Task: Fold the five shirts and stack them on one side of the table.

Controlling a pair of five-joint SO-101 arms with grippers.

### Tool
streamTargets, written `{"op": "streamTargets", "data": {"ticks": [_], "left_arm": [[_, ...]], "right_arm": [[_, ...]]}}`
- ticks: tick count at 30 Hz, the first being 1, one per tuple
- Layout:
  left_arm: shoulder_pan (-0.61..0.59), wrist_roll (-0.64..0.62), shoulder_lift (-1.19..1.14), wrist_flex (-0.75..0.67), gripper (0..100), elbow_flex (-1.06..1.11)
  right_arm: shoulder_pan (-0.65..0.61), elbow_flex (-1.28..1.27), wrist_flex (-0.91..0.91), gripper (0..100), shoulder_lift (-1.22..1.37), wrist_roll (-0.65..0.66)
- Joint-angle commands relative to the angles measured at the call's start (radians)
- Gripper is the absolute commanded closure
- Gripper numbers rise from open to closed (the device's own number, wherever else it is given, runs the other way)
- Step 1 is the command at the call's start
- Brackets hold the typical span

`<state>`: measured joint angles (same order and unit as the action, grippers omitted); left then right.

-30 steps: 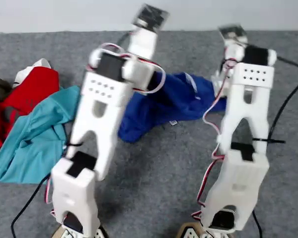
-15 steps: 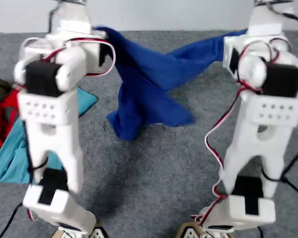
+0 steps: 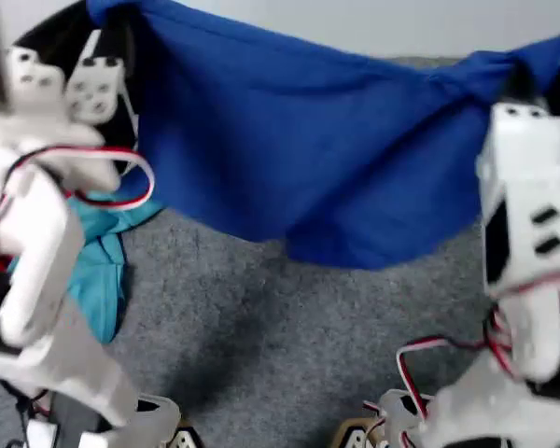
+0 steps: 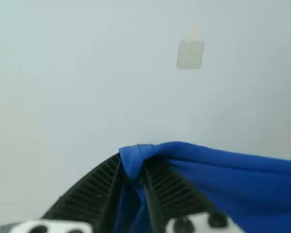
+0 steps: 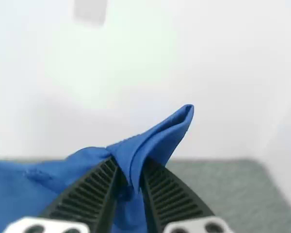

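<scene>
Blue shirt (image 3: pixel 336 177) hangs spread in air above desk (image 3: pixel 261 327), betw. both arms | left hand (image 4: pixel 135 167) pinches one end, right hand (image 5: pixel 130 172) the other | risk: thin pinch slips if arms pull apart, shirt drops bunched onto teal shirt (image 3: pixel 98 280)

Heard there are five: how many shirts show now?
2: a blue shirt held up by the left pincer and right pincer; a teal shirt on the table. Others may be hidden.
</scene>
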<state>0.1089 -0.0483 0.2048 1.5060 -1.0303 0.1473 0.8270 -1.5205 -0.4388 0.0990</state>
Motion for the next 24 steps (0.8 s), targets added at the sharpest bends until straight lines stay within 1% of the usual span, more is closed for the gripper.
{"op": "streamTargets", "data": {"ticks": [1, 4, 7, 9, 12, 16, 18, 20, 22, 24], "left_arm": [[-0.009, 0.008, 0.011, -0.015, 99, 0.005], [-0.011, 0.009, -0.037, -0.020, 99, 0.051], [-0.011, 0.009, -0.118, -0.071, 99, 0.117], [-0.011, 0.009, -0.180, -0.126, 99, 0.151], [-0.021, 0.009, -0.282, -0.269, 99, 0.168], [-0.083, 0.003, -0.404, -0.514, 99, 0.099], [-0.109, 0.002, -0.454, -0.637, 99, 0.041], [-0.120, 0.005, -0.497, -0.726, 99, -0.025], [-0.120, 0.006, -0.528, -0.756, 99, -0.096], [-0.118, 0.006, -0.559, -0.743, 99, -0.153]], "right_arm": [[0.031, -0.006, 0.021, 98.9, 0.007, -0.006], [0.024, -0.006, 0.025, 98.9, 0.077, -0.006], [0.019, -0.006, 0.030, 98.9, 0.196, -0.006], [0.019, -0.006, 0.064, 98.9, 0.292, -0.006], [0.019, 0.002, 0.166, 98.9, 0.433, -0.006], [0.021, 0.069, 0.371, 98.9, 0.529, -0.006], [0.024, 0.144, 0.455, 98.9, 0.544, -0.006], [0.024, 0.247, 0.506, 98.9, 0.556, -0.006], [0.024, 0.342, 0.530, 98.9, 0.558, -0.006], [0.025, 0.408, 0.526, 98.9, 0.558, -0.006]]}}
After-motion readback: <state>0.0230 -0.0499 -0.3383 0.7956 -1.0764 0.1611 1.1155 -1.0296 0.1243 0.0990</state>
